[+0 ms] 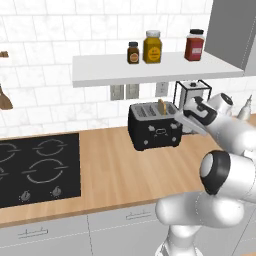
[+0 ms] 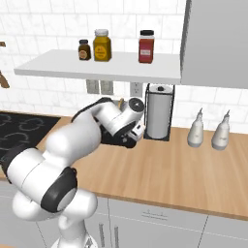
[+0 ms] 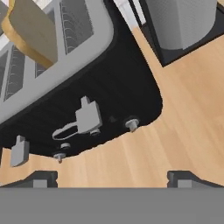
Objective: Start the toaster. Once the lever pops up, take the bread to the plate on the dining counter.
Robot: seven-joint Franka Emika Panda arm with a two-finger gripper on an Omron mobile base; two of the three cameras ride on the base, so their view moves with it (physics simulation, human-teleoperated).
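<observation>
The end effector (image 3: 112,177) is wide open and holds nothing. Just ahead of it stands the toaster (image 3: 109,94) on the bench (image 3: 183,122), with the bread (image 3: 33,33) upright in a slot beyond the grey lever (image 3: 87,116).

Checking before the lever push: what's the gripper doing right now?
Gripper: open, holding nothing, jaws wide apart just off the toaster front.
</observation>
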